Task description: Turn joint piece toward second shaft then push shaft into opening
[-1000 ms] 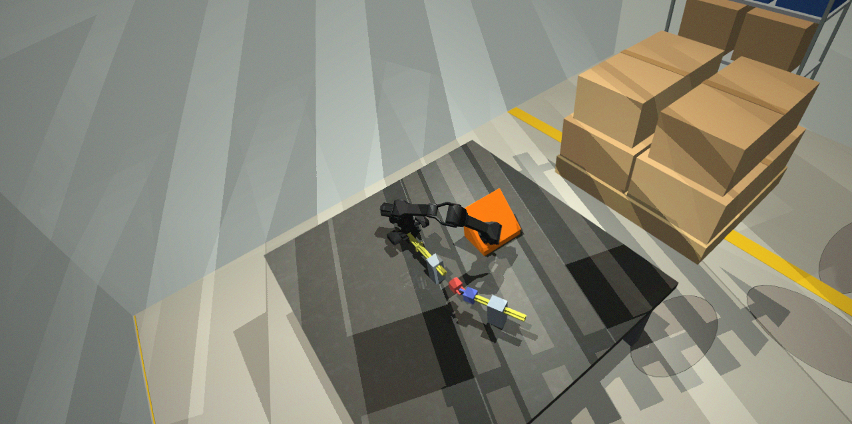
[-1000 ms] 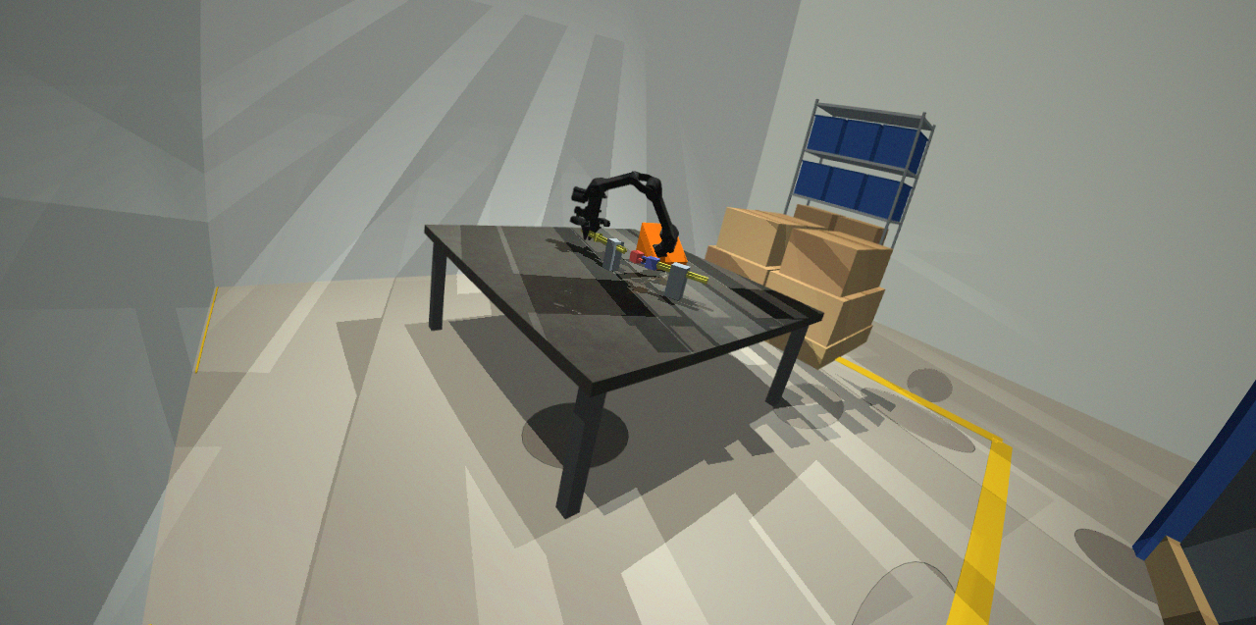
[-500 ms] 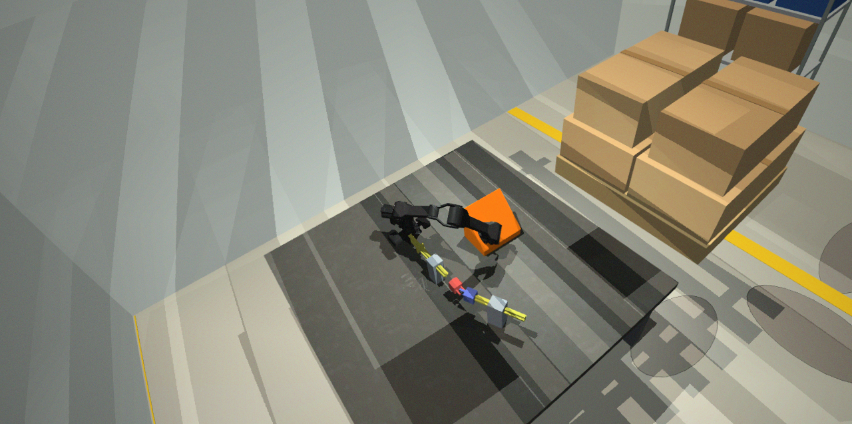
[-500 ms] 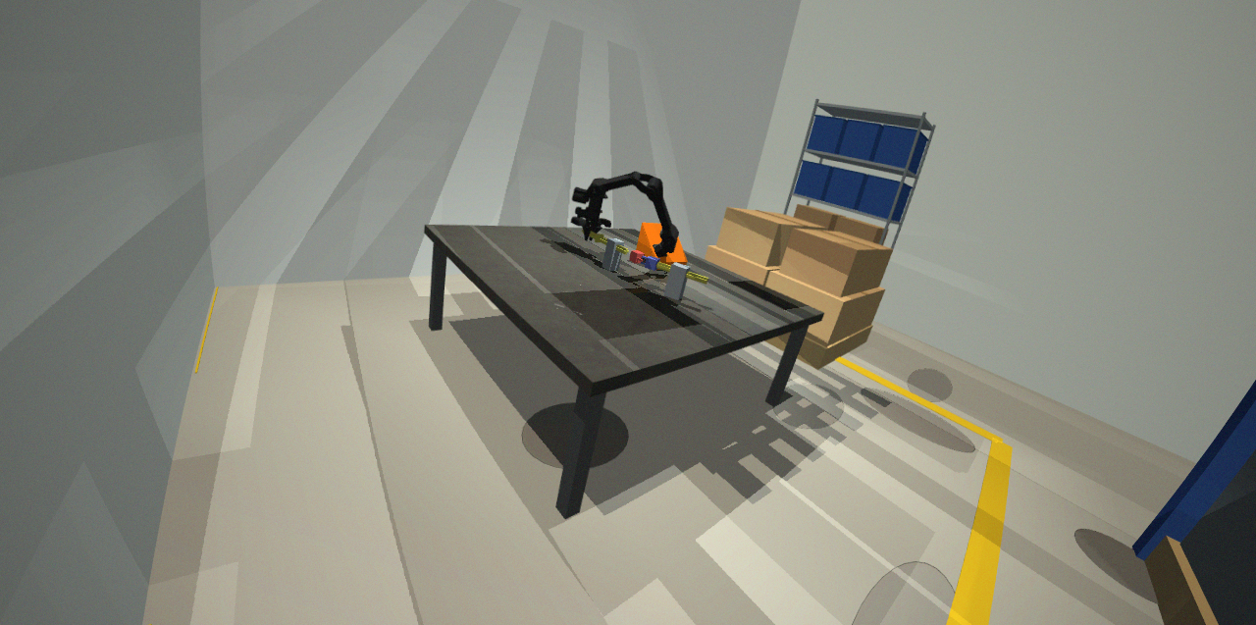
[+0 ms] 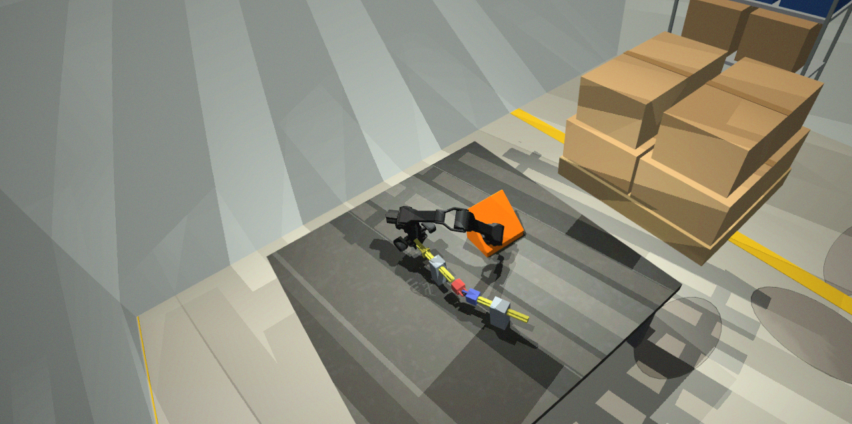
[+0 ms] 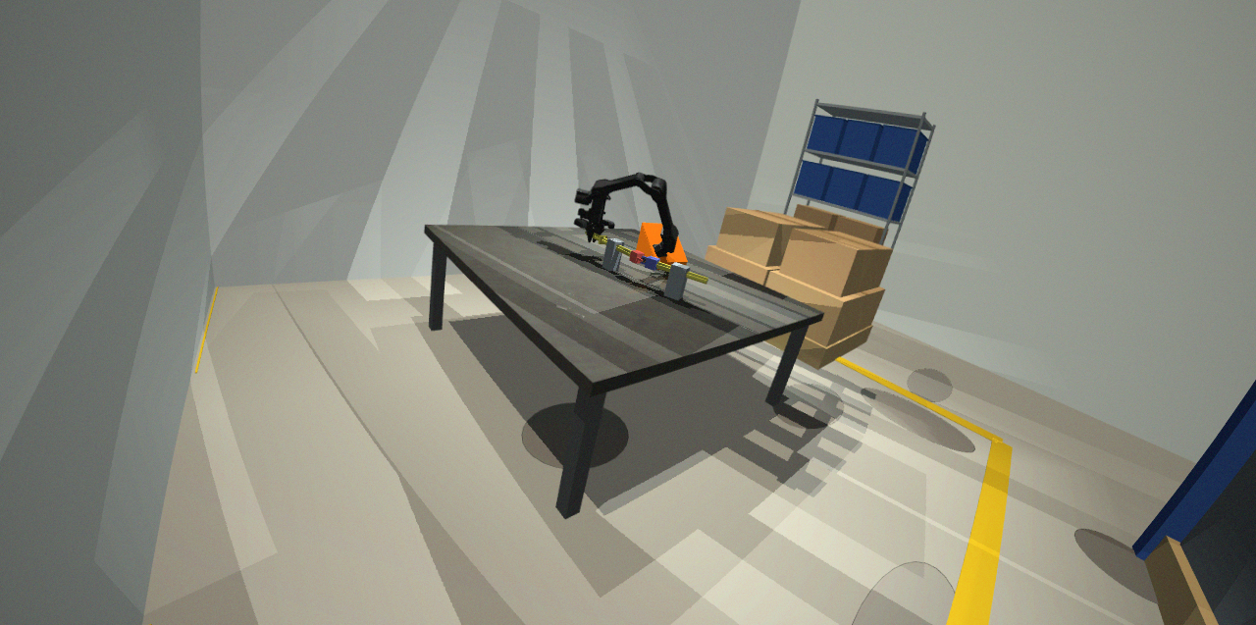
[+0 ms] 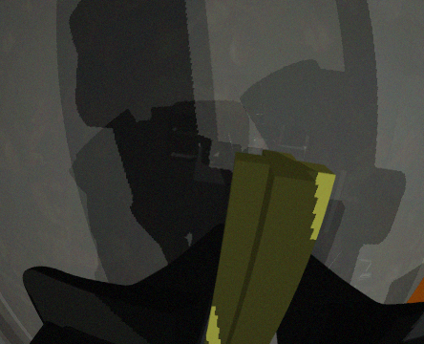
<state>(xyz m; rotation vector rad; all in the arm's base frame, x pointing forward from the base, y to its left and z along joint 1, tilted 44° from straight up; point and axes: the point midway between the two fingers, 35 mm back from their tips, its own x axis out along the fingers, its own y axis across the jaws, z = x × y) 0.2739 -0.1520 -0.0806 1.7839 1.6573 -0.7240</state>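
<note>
On the table (image 5: 357, 326), hand (image 5: 411, 241) grips second shaft (image 5: 424, 252).

Cardboard boxes (image 5: 685, 123) on pallet (image 5: 691, 242); shelf rack (image 6: 923, 129).

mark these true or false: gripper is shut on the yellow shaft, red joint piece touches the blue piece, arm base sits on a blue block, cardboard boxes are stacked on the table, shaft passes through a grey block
1. The gripper is shut on the yellow sliding shaft. True.
2. The red joint piece sits right against the blue piece. True.
3. The arm stands on a blue block. False: its base block is orange.
4. The cardboard boxes are stacked on the table. False: they sit on a pallet on the floor beside it.
5. The sliding shaft passes through a grey block. True.
</note>
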